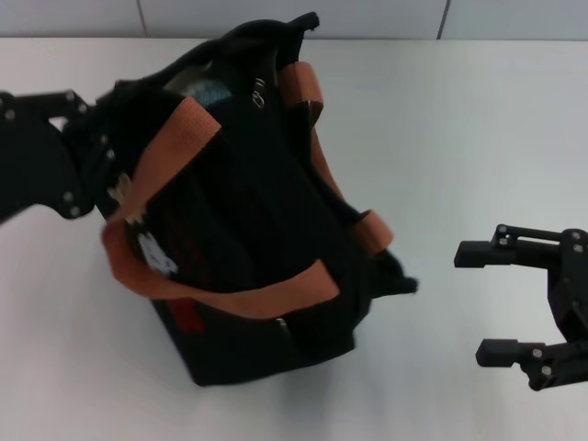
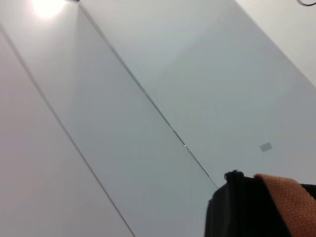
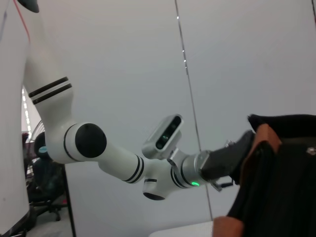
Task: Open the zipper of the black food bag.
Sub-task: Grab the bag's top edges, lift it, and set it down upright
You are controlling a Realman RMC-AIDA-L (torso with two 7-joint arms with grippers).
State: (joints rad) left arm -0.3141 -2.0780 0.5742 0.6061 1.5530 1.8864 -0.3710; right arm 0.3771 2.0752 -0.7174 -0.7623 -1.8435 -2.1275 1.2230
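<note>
Your black food bag [image 1: 248, 239] sits mid-table [image 1: 478, 119], tilted, mouth gaping at the far end with lining showing, so the zipper [image 1: 260, 92] looks at least partly open; you can't confirm how far. Left gripper [image 1: 87, 152] is closed on the bag's left top edge, gripping it. Right gripper [image 1: 501, 303] hangs well apart, fingers spread, holding nothing.

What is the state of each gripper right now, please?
Left gripper: nearly closed, gripping the black food bag.
Right gripper: open, empty, beside the bag.
</note>
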